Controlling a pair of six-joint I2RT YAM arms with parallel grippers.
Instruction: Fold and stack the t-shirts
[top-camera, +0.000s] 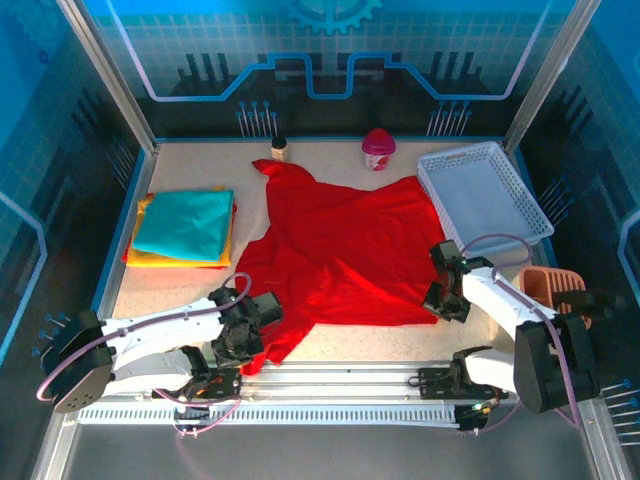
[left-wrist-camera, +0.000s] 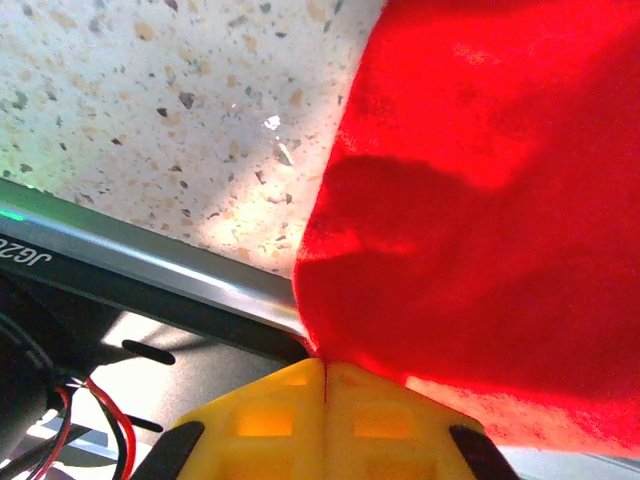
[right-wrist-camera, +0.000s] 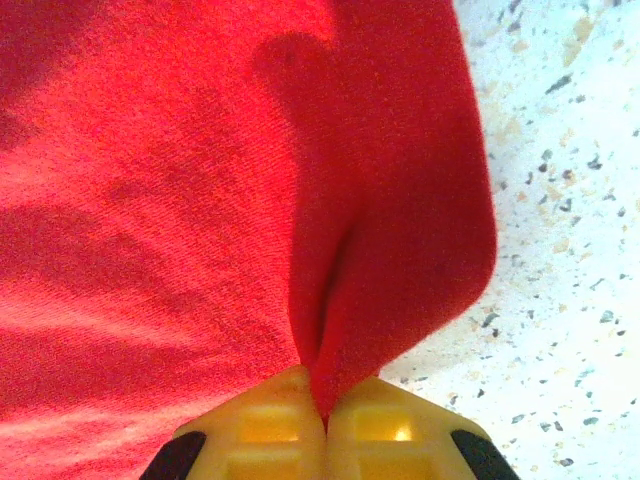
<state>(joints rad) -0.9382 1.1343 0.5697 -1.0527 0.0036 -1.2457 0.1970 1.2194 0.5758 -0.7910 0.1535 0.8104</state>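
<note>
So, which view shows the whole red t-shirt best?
The top external view: the red t-shirt lies spread on the table with nearly its full outline visible. The wrist views are close-ups of its edges, pinched in the shut left gripper and right gripper.

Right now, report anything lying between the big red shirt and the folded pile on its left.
Nothing visible does: only bare speckled tabletop separates the large red cloth t-shirt from the teal-topped pile of folded shirts. The left claw and right claw pinch its near corners.

Red t-shirt (top-camera: 340, 250) spread rumpled mid-table, teal, yellow, orange folded shirts (top-camera: 185, 228) stacked left
</note>
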